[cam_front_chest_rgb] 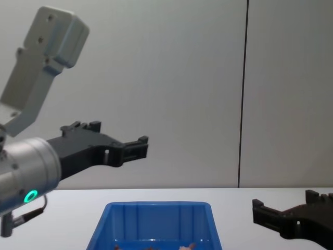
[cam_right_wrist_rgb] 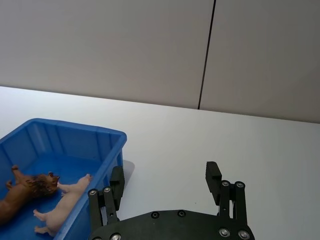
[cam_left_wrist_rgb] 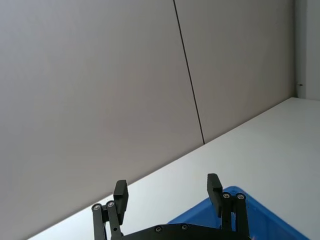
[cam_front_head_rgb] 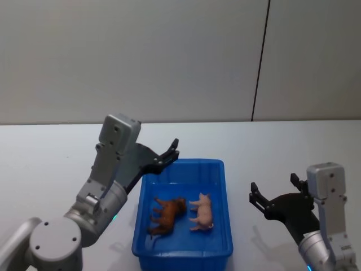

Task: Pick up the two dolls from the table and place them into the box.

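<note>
brown doll (cam_front_head_rgb: 167, 214) and pink doll (cam_front_head_rgb: 202, 213) lie in the box (cam_front_head_rgb: 183, 255); left gripper (cam_front_head_rgb: 171, 152) wide above its far-left rim, right gripper (cam_front_head_rgb: 274, 184) wide beside it.

You had the box (cam_front_head_rgb: 183, 252) standing on the table (cam_front_head_rgb: 51, 152), in the middle and close to the near edge. Both dolls lay inside it on the floor, side by side: the lion doll (cam_front_head_rgb: 167, 214) on the left half, the pig doll (cam_front_head_rgb: 202, 212) just beside it on the right half. Your left gripper (cam_front_head_rgb: 171, 151) hung over the far left corner of the box, well above the rim. Your right gripper (cam_front_head_rgb: 273, 184) was at the right of the box, apart from it and low over the table. Behind the table rose the wall (cam_front_head_rgb: 169, 56).
</note>
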Tool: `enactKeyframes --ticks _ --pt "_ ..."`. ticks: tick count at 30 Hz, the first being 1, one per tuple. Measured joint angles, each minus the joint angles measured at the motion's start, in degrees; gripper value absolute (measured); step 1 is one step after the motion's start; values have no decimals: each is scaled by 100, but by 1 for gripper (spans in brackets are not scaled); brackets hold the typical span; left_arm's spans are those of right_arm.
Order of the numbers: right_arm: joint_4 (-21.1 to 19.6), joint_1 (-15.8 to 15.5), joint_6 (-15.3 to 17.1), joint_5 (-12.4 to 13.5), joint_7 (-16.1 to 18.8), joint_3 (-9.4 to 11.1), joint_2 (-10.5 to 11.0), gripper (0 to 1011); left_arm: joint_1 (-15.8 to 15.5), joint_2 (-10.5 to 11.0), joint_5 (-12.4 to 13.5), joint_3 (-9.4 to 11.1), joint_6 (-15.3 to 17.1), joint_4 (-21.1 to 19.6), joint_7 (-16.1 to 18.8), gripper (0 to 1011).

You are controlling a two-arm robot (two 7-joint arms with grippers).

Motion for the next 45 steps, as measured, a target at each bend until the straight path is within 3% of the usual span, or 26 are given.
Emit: enactKeyframes --ticks 10,24,34,45 --pt "-19 -21 -5 7 -29 6 12 1001 209 227 -311 -144 268 -122 188 1001" --pt "-29 -31 -5 15 -47 11 19 1001 656 565 -1042 -388 397 -201 650 1001" --pt "-34 -36 -4 15 -53 11 22 1001 909 700 -1439 -500 421 -139 896 1001" --pt "-34 -37 -4 15 -54 11 22 1001 1033 725 -1686 -558 429 117 948 1001"
